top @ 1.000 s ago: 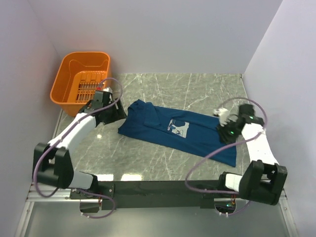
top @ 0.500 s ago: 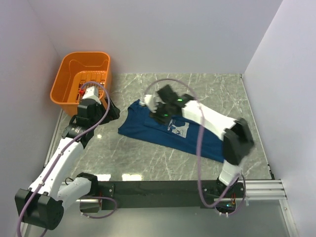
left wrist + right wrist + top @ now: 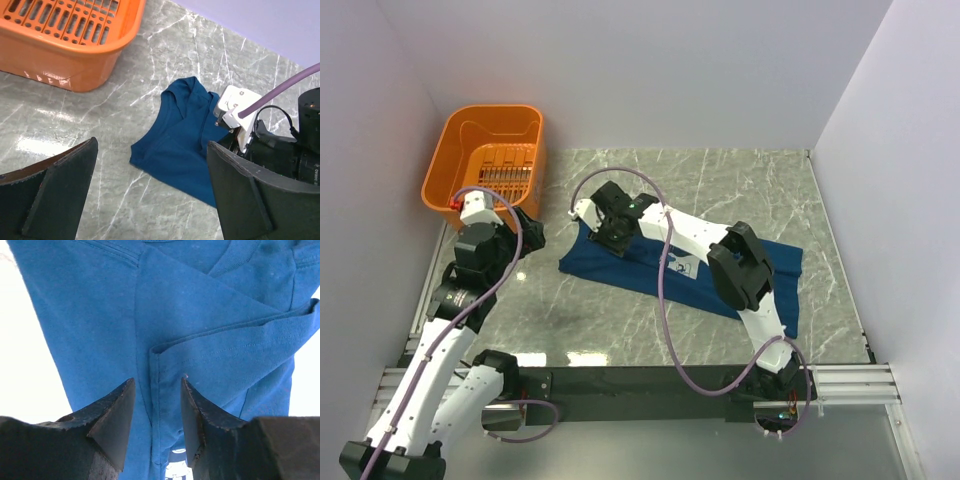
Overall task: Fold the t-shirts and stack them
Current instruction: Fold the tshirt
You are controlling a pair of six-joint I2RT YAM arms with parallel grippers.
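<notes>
The dark blue t-shirt (image 3: 650,265) lies flat across the table, collar end to the left, its pale chest print (image 3: 682,268) partly under the right arm. My right gripper (image 3: 611,232) reaches across to that collar end. In the right wrist view my right gripper (image 3: 157,382) hangs just over the t-shirt (image 3: 100,315), its jaws apart astride a folded sleeve edge (image 3: 220,337), gripping nothing. My left gripper (image 3: 523,238) stands left of the shirt, wide open and empty. In the left wrist view my left gripper (image 3: 151,145) frames the t-shirt's collar corner (image 3: 177,135).
An orange plastic basket (image 3: 490,108) stands at the back left corner, and its wall (image 3: 75,60) shows in the left wrist view. Pale walls close in on three sides. Grey marble table (image 3: 740,185) shows behind the shirt.
The right arm swung from the shirt's right end across to its collar end on the left. The left arm pulled back from the shirt toward the near left and its jaws widened.
</notes>
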